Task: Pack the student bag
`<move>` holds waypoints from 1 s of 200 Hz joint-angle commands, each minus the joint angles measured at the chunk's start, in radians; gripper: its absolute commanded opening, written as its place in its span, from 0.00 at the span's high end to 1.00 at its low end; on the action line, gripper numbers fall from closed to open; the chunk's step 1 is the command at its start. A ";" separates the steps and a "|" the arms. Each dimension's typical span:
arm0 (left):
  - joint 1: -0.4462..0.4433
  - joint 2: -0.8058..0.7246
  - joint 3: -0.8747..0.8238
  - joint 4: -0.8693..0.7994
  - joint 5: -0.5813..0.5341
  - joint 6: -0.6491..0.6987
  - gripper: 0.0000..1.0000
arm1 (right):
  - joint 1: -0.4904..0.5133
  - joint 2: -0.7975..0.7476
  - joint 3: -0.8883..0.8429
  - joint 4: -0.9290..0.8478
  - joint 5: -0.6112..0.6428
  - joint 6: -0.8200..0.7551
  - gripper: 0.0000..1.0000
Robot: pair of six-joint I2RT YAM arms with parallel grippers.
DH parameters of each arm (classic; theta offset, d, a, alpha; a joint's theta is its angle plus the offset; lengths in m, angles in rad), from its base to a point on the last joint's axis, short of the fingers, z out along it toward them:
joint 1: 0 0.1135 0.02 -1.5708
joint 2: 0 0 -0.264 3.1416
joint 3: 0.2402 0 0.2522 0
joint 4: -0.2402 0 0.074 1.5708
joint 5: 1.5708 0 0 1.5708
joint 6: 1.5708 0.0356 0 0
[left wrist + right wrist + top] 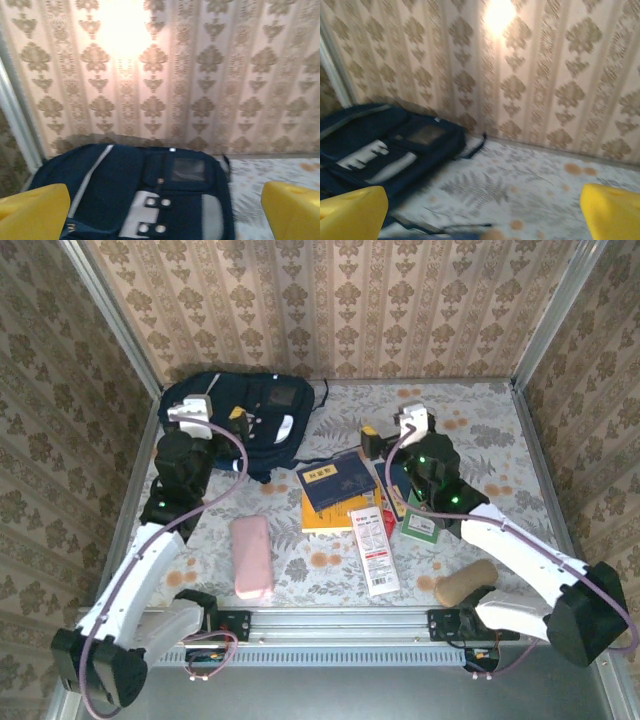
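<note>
The student bag (pixel 262 418) is a dark navy backpack with grey-white patches, lying flat at the back left of the table. My left gripper (pixel 222 412) hovers over its near left part. In the left wrist view the student bag (pixel 125 195) lies between and beyond the wide-apart yellow fingertips (pixel 32 212), and the left gripper (pixel 162 220) is open and holds nothing. My right gripper (pixel 390 430) hangs over the table to the bag's right. It (pixel 482 215) is open and empty, with the student bag (pixel 380 145) off to its left.
A navy book (pixel 335 483) lies on an orange book (pixel 318 520) mid-table. Beside them are a white-and-red box (pixel 372 548), a green item (pixel 420 525), a pink pencil case (pixel 251 555) and a brown object (pixel 465 582). Papered walls close in three sides.
</note>
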 commanded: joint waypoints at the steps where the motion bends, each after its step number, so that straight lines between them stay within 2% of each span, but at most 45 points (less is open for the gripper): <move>1: -0.035 0.016 0.162 -0.492 -0.053 -0.167 0.00 | 0.049 0.010 0.182 -0.394 0.066 0.181 0.00; 7: -0.029 0.030 0.219 -0.615 -0.075 -0.215 0.00 | 0.041 0.010 0.198 -0.423 0.017 0.211 0.00; 15: -0.004 0.047 0.271 -0.741 -0.106 -0.288 0.00 | 0.017 -0.001 0.164 -0.344 -0.088 0.216 0.00; 22: 0.046 0.050 0.274 -0.769 -0.030 -0.326 0.00 | -0.015 -0.015 0.109 -0.230 -0.155 0.287 0.00; 33: 0.097 0.024 0.230 -0.758 0.076 -0.390 0.00 | -0.098 0.000 0.059 -0.106 -0.279 0.520 0.00; 42: 0.109 0.004 0.203 -0.754 0.127 -0.430 0.00 | -0.164 0.093 0.158 -0.220 -0.394 0.666 0.00; 55: 0.107 0.003 0.196 -0.777 0.164 -0.455 0.00 | -0.166 0.285 0.382 -0.484 -0.481 0.675 0.00; 71: 0.102 0.027 0.213 -0.854 0.138 -0.482 0.00 | -0.104 0.431 0.491 -0.560 -0.445 0.680 0.00; 89: 0.101 0.021 0.193 -0.855 0.119 -0.463 0.00 | -0.041 0.588 0.620 -0.620 -0.387 0.719 0.00; 109: 0.102 -0.009 0.156 -0.826 0.053 -0.445 0.00 | 0.001 0.778 0.767 -0.634 -0.430 0.818 0.04; 128: 0.100 -0.042 0.121 -0.819 -0.018 -0.453 0.00 | 0.055 0.924 0.908 -0.649 -0.389 0.867 0.07; 161: 0.096 -0.074 0.073 -0.805 -0.058 -0.481 0.00 | 0.088 1.167 1.179 -0.746 -0.408 0.962 0.12; 200: 0.059 -0.069 0.081 -0.811 -0.111 -0.489 0.01 | 0.088 1.315 1.303 -0.749 -0.399 1.024 0.35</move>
